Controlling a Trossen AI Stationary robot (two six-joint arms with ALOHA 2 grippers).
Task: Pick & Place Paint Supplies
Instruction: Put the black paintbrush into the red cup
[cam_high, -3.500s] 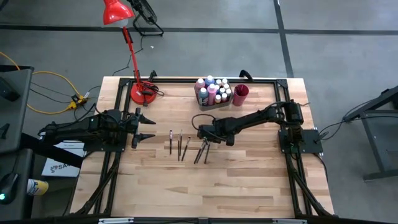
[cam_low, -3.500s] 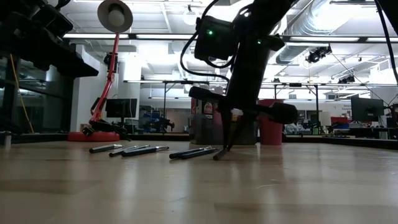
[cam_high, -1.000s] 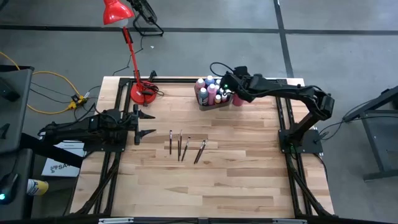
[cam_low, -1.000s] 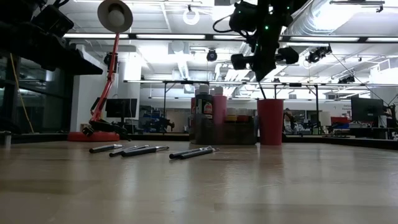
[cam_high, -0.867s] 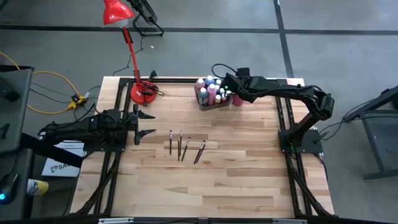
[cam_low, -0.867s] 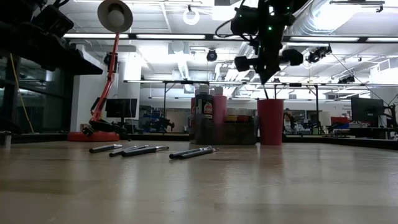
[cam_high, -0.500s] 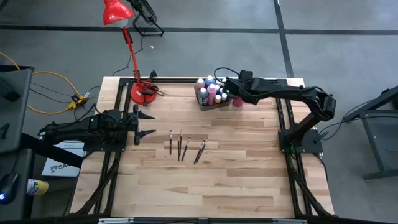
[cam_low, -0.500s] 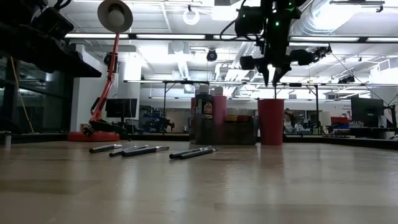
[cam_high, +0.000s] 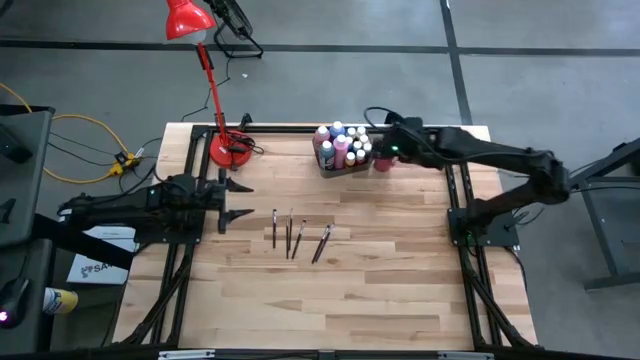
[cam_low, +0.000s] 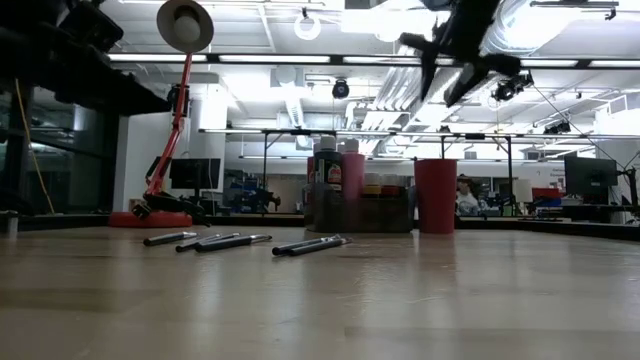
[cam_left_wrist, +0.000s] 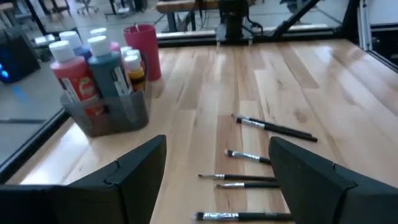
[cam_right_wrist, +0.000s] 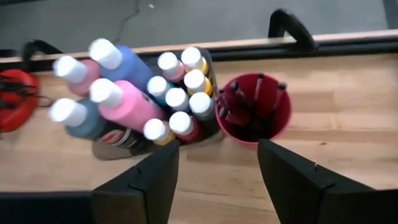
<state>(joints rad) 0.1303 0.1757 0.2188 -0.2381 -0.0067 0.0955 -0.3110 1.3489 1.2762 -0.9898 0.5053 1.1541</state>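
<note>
Several thin dark-handled paintbrushes (cam_high: 297, 235) lie flat side by side on the wooden table's middle, also seen in the left wrist view as brushes (cam_left_wrist: 273, 128). Paint bottles (cam_right_wrist: 134, 99) with white caps stand in a grey bin (cam_high: 343, 150) at the far edge. Beside it stands the red cup (cam_right_wrist: 254, 113) with brushes upright inside. My right gripper (cam_right_wrist: 217, 180) hangs open high above the cup and bin, also seen in the low view (cam_low: 462, 62). My left gripper (cam_high: 238, 200) waits open at the table's left, pointing level at the brushes.
A red desk lamp (cam_high: 228, 148) stands on its base at the table's far left corner. Black frame rails (cam_high: 460, 190) run along the table's sides. Bare wood stretches from the brushes to the near edge.
My right gripper has opened above the red cup and let go of a thin brush that hung from it into the cup. It has then risen and turned.
</note>
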